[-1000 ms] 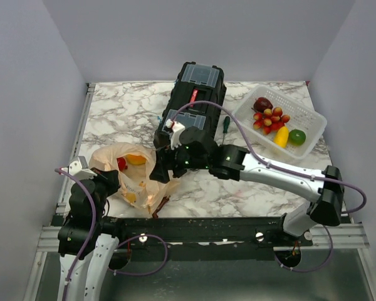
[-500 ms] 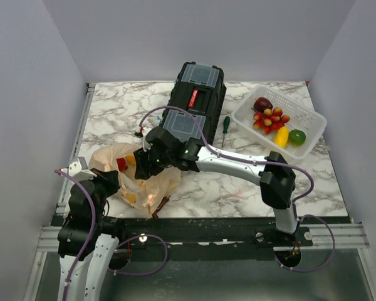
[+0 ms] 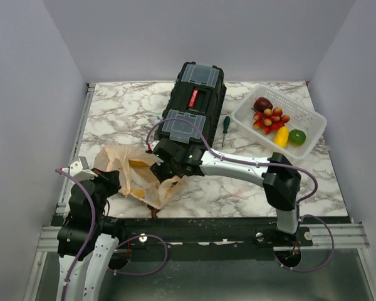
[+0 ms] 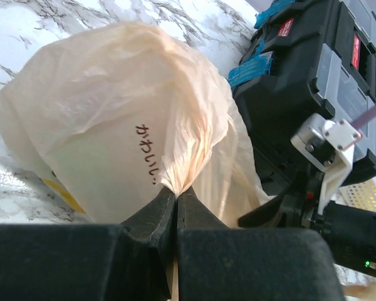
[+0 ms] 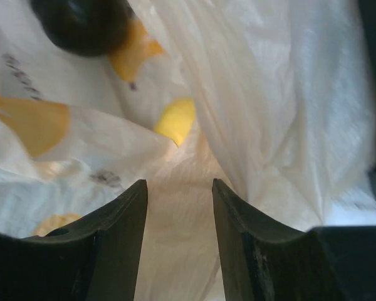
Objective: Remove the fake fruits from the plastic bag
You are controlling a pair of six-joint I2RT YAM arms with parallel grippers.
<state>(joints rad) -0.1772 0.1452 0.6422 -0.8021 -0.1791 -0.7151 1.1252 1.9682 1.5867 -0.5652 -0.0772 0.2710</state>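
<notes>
Pinching bag (image 4: 100,106) with my left gripper (image 4: 176,197), right gripper (image 5: 178,185) spread inside; fruits (image 3: 272,119) in basket (image 3: 299,108) upper right, yellow one (image 5: 175,120) left.

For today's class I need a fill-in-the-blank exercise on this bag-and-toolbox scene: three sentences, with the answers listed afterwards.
1. The left end effector is ____ on the bag.
2. The right end effector points into the bag with its fingers ____.
3. The screwdriver lies between the basket and the ____ toolbox.

Missing words: shut; open; black.
</notes>
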